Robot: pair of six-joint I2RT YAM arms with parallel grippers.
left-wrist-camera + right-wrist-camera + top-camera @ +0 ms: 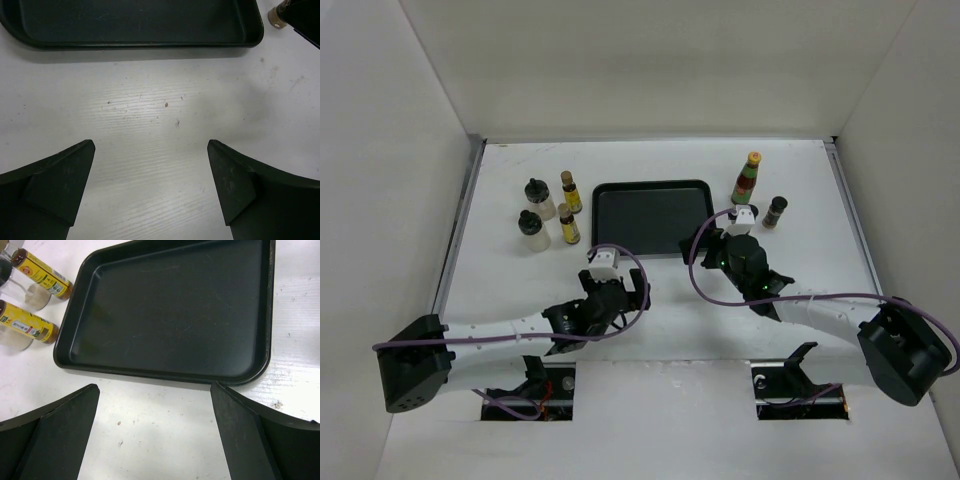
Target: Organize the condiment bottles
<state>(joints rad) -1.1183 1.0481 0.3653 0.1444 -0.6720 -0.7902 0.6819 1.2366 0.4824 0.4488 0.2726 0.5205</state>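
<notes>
The black tray (pixel 650 190) lies mid-table. Left of it stand two stubby pale black-capped bottles (pixel 538 198) (pixel 532 230) and two slim yellow-labelled bottles (pixel 570 192) (pixel 568 226). To the tray's right stand the red bottle with green neck and orange cap (pixel 748 180) and one dark jar (pixel 776 211). A second jar shows only as a tan base (pixel 276 16) beyond the tray's right end. My left gripper (pixel 150 145) is open and empty over bare table in front of the tray (pixel 135 44). My right gripper (pixel 155 386) is open and empty at the tray's near right corner (pixel 240 377). The yellow-labelled bottles (pixel 42 275) (pixel 27 325) show left of the tray.
White walls close the table on the left, back and right. Purple cables loop from both wrists. The right wrist's body (pixel 745 255) hides the table just right of the tray.
</notes>
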